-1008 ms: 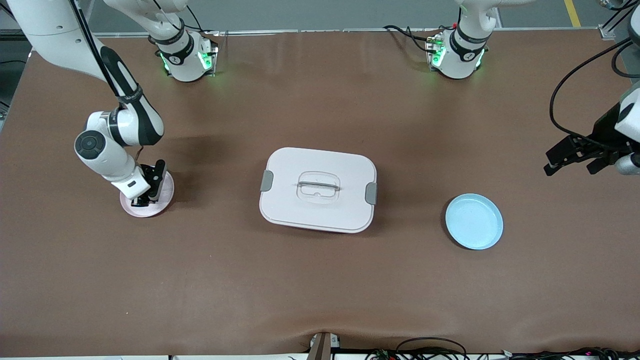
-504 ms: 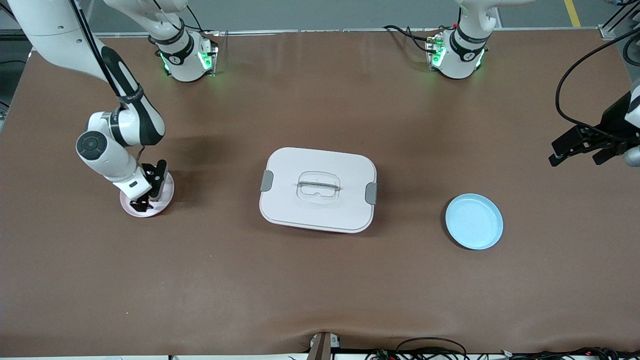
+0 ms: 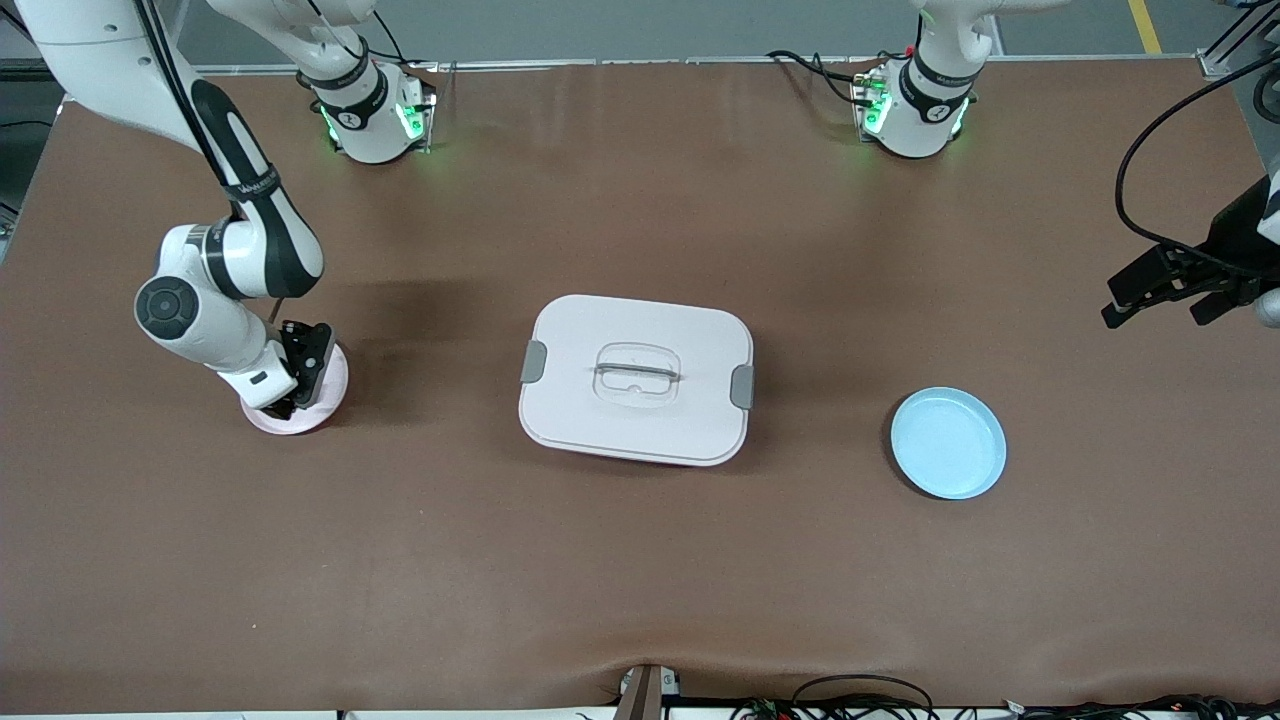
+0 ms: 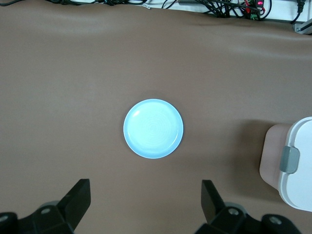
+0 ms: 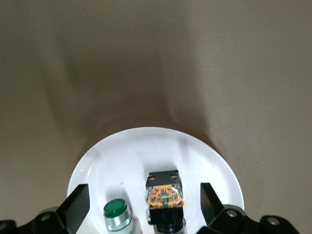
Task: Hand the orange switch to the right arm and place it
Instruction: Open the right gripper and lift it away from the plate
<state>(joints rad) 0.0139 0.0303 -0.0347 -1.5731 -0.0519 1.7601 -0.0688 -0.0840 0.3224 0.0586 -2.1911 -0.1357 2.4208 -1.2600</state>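
Observation:
The orange switch [image 5: 165,195], a small black block with an orange centre, lies on the pink plate [image 3: 334,380], which also shows in the right wrist view [image 5: 122,156]. In the front view my right hand hides the switch. My right gripper [image 3: 296,388] is open low over the plate. In the right wrist view [image 5: 145,204] its fingers stand apart on either side of the switch without touching it. My left gripper [image 3: 1160,300] is open and empty, up in the air at the left arm's end of the table, seen in its own view [image 4: 145,200].
A small part with a green cap [image 5: 116,212] lies beside the switch on the same plate. A white lidded box [image 3: 637,378] sits mid-table. An empty blue plate [image 3: 948,443] lies toward the left arm's end and shows in the left wrist view [image 4: 153,128].
My left gripper has drawn farther toward the left arm's end of the table. My right arm has shifted slightly, with its gripper still over the pink plate.

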